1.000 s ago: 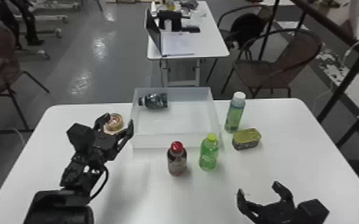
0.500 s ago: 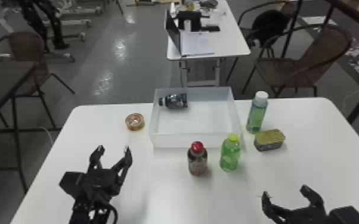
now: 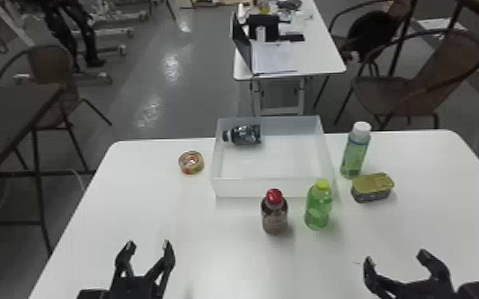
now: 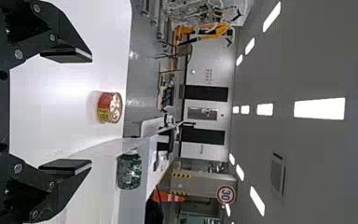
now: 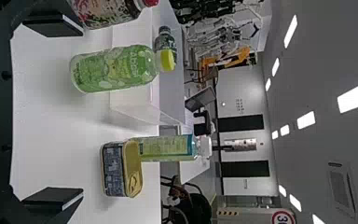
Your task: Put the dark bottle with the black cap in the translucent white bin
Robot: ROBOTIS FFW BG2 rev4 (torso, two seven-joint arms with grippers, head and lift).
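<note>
Over the white worktop [image 3: 219, 254], toward its near edge, the left gripper [image 3: 148, 244] and right gripper [image 3: 396, 258] sit spread and empty, presumably because the 1 bottle wanted, the dark bottle with the black cap [image 3: 246, 135], already lies sideways in the far-left corner of the translucent white bin [image 3: 258, 188], by the worktop's far edge.

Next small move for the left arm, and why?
Probably ease the black left gripper back toward the robot, no new grasp: the dark bottle with the black cap lies on its side inside the translucent white bin, and the jaws are open with nothing between them.
</note>
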